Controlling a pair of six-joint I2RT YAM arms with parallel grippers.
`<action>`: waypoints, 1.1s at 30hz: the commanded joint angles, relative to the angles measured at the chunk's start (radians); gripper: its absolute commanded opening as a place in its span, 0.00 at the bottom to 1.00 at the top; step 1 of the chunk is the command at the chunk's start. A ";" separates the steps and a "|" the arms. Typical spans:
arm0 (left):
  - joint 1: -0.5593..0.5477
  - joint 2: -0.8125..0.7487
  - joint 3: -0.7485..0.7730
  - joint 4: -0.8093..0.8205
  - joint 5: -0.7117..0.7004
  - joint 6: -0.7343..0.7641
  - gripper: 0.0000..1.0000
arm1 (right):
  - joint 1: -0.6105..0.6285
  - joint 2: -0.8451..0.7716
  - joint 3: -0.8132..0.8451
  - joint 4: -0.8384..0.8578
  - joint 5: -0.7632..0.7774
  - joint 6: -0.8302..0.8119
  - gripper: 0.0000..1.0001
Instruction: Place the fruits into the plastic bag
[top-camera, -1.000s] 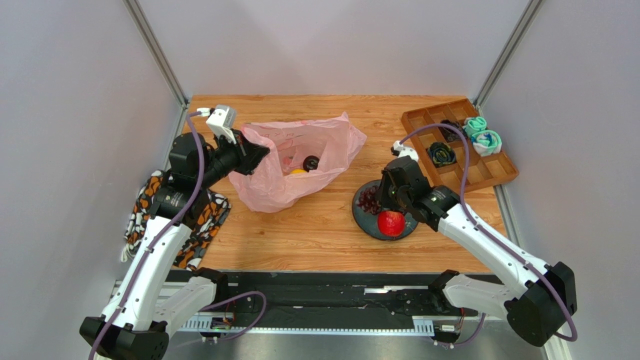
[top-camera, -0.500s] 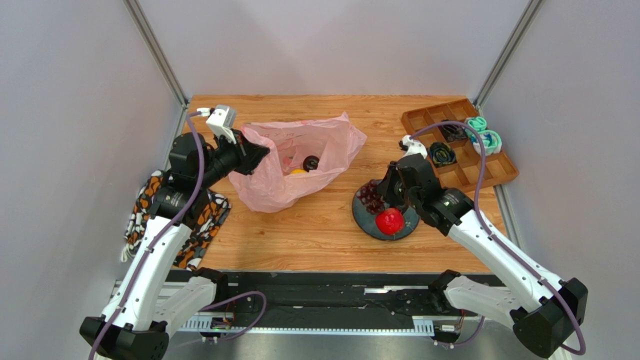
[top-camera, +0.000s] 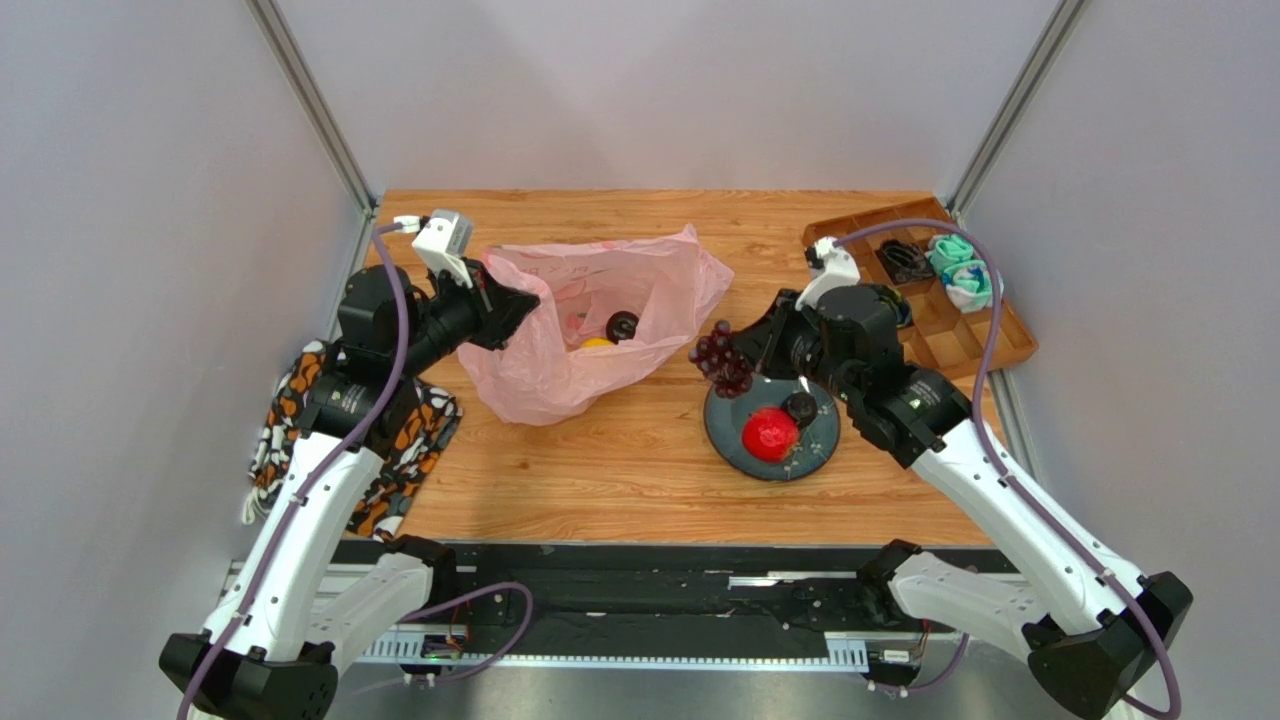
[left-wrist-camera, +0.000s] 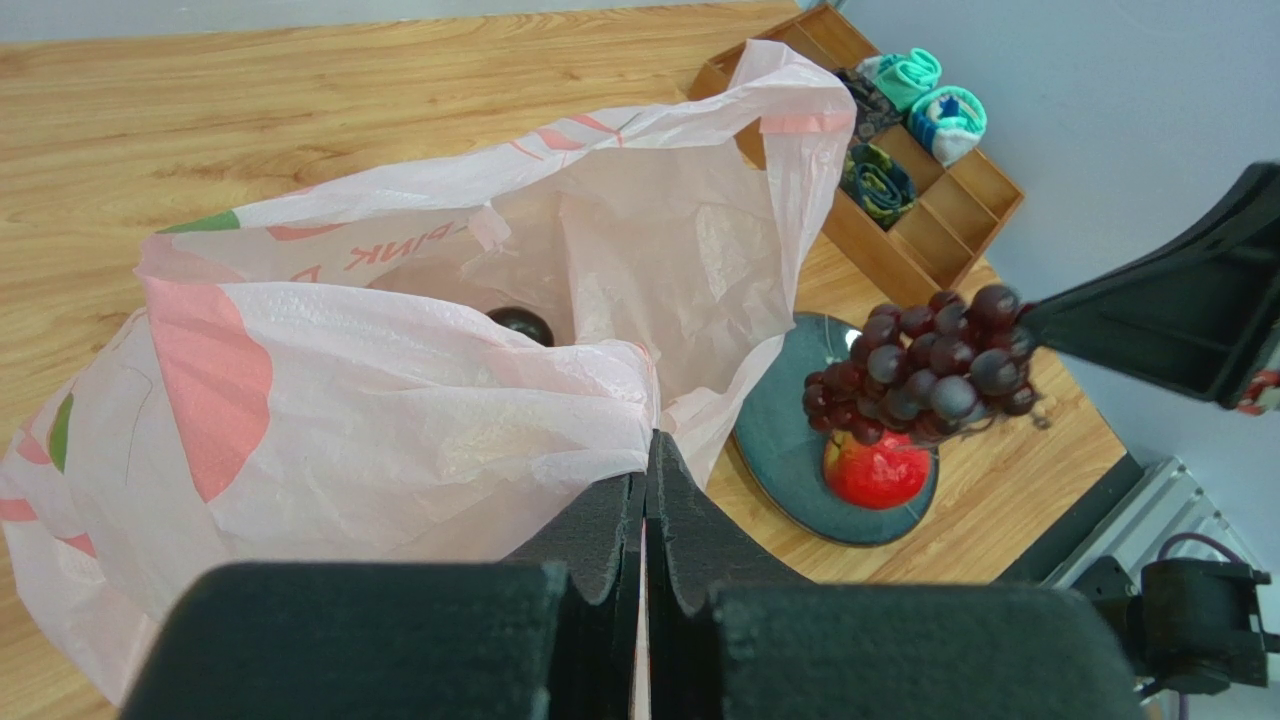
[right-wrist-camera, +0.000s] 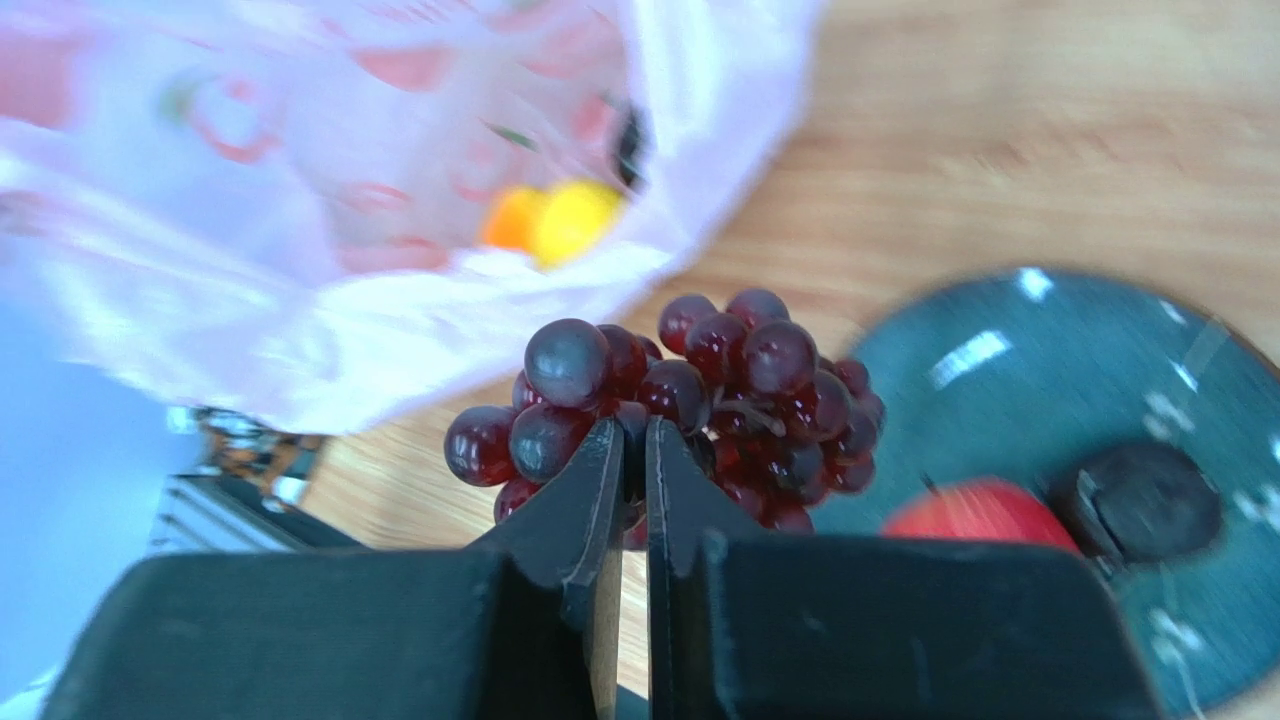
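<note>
The pink plastic bag (top-camera: 594, 323) lies open at mid-left. My left gripper (top-camera: 504, 315) is shut on its near rim (left-wrist-camera: 646, 480) and holds the mouth up. Inside show a dark plum-like ball (top-camera: 621, 324) and a yellow citrus (top-camera: 597, 344). My right gripper (top-camera: 736, 357) is shut on the dark purple grapes (top-camera: 715, 356), which hang in the air between the bag and a dark teal plate (top-camera: 744, 447). The wrist view shows the bunch (right-wrist-camera: 706, 398) at the fingertips (right-wrist-camera: 633, 443). A red apple (top-camera: 771, 435) and a small dark round thing (top-camera: 801, 405) lie on the plate. No banana shows.
A wooden compartment tray (top-camera: 984, 338) with teal and black coiled bundles stands at the back right, behind my right arm. An orange-black patterned cloth (top-camera: 403, 450) lies at the left edge under my left arm. Grey walls close in both sides.
My right gripper has lifted the grapes off the plate and carried them left toward the bag. The small dark thing on the plate now shows. The left arm and bag have not moved.
</note>
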 joint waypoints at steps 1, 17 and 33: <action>0.004 -0.008 0.043 0.017 -0.007 0.000 0.00 | 0.000 0.016 0.122 0.235 -0.131 0.013 0.00; 0.004 -0.001 0.041 0.017 -0.009 0.000 0.00 | 0.013 0.453 0.398 0.539 -0.371 0.090 0.00; 0.004 0.002 0.041 0.014 -0.014 0.001 0.00 | 0.213 0.801 0.615 0.467 -0.434 0.068 0.00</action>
